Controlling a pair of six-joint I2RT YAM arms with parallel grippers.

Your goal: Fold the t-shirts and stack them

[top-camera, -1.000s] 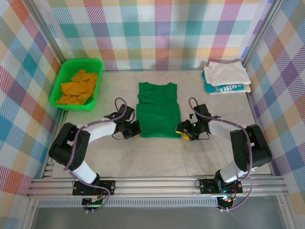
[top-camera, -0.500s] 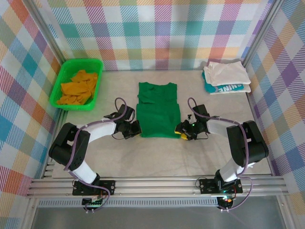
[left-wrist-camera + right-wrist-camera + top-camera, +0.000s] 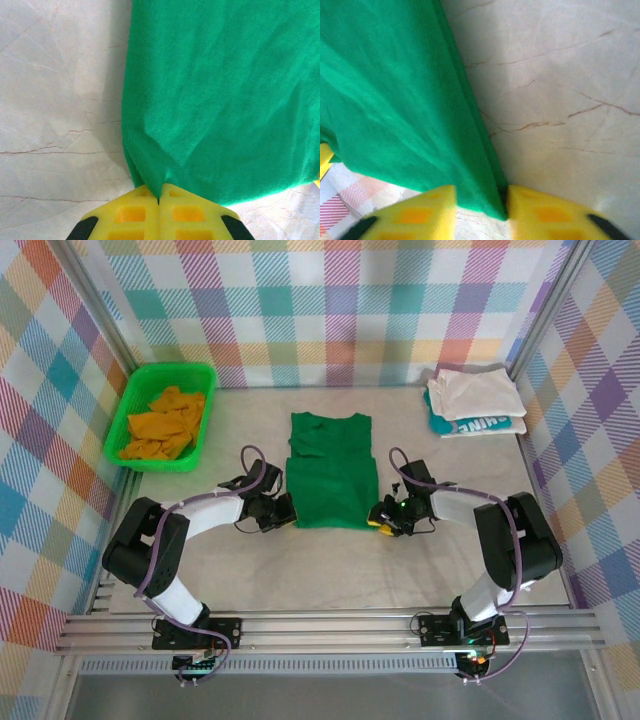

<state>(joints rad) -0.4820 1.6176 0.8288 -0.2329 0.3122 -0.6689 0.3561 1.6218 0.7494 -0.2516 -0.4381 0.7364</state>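
The dark green t-shirt [image 3: 332,472] lies flat in the middle of the table, folded into a long strip. My left gripper [image 3: 285,512] is shut on its near left corner; in the left wrist view the yellow fingertips [image 3: 159,200] pinch a peak of green cloth [image 3: 225,100]. My right gripper [image 3: 378,515] is at the near right corner. In the right wrist view its fingers [image 3: 480,200] stand a little apart, with the shirt's edge [image 3: 385,90] between them. An orange t-shirt [image 3: 165,423] lies crumpled in the basket. A folded white t-shirt [image 3: 472,392] rests on a teal one [image 3: 480,424] at the back right.
The bright green plastic basket [image 3: 120,412] stands at the back left against the checked wall. Checked walls and metal posts close in the table on three sides. Bare table lies to both sides of the green shirt and in front of it.
The right gripper has slid slightly left onto the shirt's near right corner and its jaws have narrowed around the cloth. The left arm and the shirt have stayed still.
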